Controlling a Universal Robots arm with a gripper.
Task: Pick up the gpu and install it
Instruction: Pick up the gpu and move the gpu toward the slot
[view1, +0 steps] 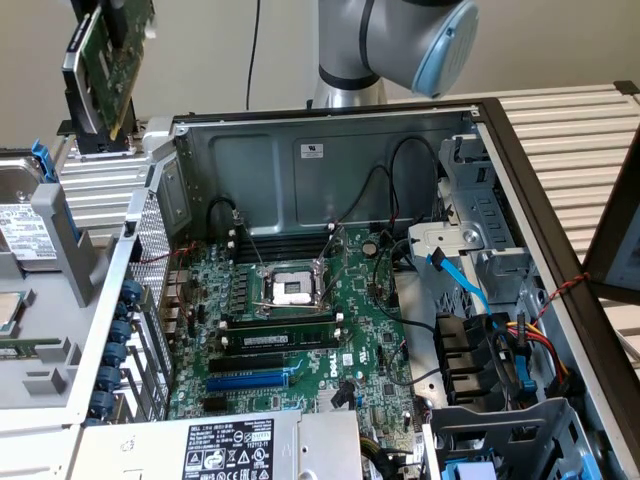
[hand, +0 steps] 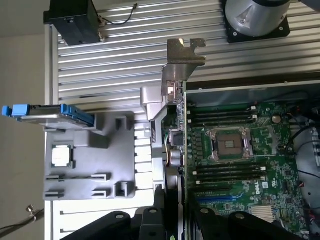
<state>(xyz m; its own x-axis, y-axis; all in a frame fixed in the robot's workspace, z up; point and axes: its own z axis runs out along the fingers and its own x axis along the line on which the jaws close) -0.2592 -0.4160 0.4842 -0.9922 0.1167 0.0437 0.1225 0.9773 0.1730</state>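
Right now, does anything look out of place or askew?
The gpu hangs tilted in the gripper, high at the exterior view's left, above the case, not seated on the motherboard. Nothing else stands out.

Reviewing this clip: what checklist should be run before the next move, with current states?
1. gpu held by gripper: ok.
2. gpu free of black stand: cannot tell.
3. gpu above motherboard: not ok, it hangs outside the case, on the exterior view's left.
4. Blue slot empty: ok.
5. gpu level: not ok, tilted.
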